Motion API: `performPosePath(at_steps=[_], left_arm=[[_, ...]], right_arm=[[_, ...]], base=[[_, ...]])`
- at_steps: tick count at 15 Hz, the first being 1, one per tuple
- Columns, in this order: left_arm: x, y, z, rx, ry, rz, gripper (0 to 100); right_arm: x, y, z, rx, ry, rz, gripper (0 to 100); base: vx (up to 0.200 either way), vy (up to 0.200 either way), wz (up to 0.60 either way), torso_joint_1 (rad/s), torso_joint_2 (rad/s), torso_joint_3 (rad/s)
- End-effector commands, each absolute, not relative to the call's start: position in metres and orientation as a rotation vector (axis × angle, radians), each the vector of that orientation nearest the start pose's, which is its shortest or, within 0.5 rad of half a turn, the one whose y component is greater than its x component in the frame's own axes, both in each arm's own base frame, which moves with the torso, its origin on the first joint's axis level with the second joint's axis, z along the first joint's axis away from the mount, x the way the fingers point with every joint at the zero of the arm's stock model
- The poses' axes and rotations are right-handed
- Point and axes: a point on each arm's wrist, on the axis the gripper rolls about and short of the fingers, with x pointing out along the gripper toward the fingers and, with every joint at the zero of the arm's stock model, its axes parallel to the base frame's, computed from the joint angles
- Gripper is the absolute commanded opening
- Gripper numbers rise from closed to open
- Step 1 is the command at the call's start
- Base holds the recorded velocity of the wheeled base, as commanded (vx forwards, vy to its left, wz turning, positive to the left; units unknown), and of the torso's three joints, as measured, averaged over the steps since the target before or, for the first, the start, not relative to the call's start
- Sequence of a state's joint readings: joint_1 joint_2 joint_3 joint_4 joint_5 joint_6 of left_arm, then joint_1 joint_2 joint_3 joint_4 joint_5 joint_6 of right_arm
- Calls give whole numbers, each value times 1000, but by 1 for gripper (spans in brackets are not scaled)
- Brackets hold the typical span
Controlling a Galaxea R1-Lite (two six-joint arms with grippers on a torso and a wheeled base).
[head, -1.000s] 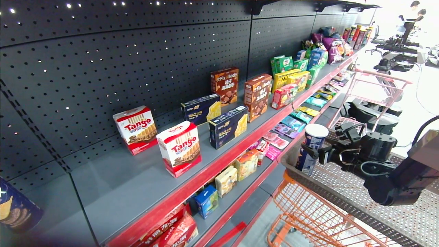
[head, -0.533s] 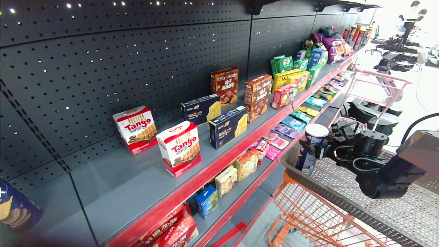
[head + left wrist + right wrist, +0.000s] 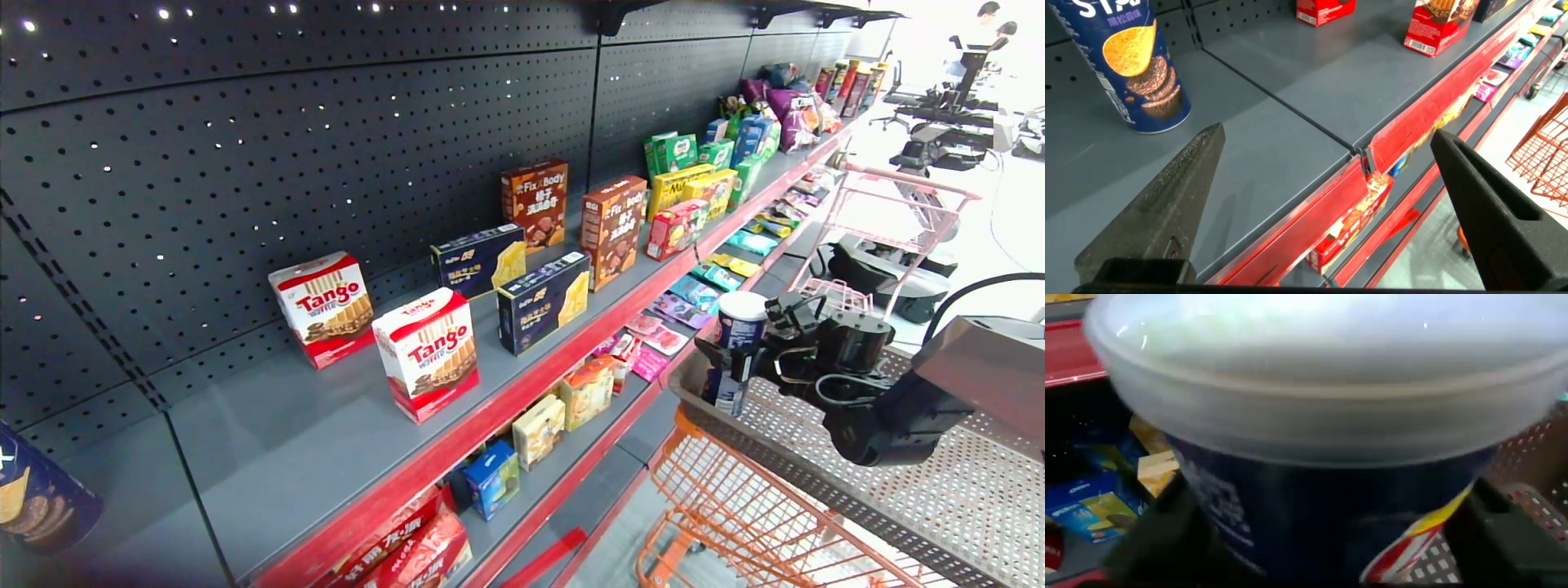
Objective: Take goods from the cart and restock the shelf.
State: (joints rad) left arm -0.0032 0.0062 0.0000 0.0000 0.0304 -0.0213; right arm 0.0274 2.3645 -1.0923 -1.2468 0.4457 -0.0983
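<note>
shifting shelfward, right gripper is starting to close around the blue canister over the cart corner; left gripper jaws are hanging spread above the shelf front edge.

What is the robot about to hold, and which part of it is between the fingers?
The right end effector is starting to close around a blue snack canister at its sides, below the white lid. The left end effector is open and empty.
</note>
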Motion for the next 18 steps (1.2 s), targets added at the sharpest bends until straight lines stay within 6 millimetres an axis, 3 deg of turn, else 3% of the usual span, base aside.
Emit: performPosePath(at_steps=[1,4,8,11,12,14,16,18], left_arm=[[-22,1,76,-21,7,28,100],[-22,1,76,-21,7,28,100],[-22,1,76,-21,7,28,100],[-22,1,76,-21,7,28,100],[-22,1,76,-21,7,28,100],[-22,1,76,-21,7,28,100],[-22,1,76,-21,7,28,100],[-22,1,76,-21,7,28,100]], right_arm=[[440,23,64,-96,-11,480,0],[436,19,71,-99,-17,469,0],[406,15,94,-94,-5,456,0],[368,17,140,-47,-7,367,0],[340,21,174,-10,12,344,0],[282,31,202,-9,48,247,0],[216,44,203,-17,46,184,0],[185,36,200,-18,29,140,0]], base=[[0,0,0,0,0,0],[0,0,0,0,0,0],[0,0,0,0,0,0],[0,0,0,0,0,0],[0,0,0,0,0,0],[0,0,0,0,0,0],[0,0,0,0,0,0],[0,0,0,0,0,0]])
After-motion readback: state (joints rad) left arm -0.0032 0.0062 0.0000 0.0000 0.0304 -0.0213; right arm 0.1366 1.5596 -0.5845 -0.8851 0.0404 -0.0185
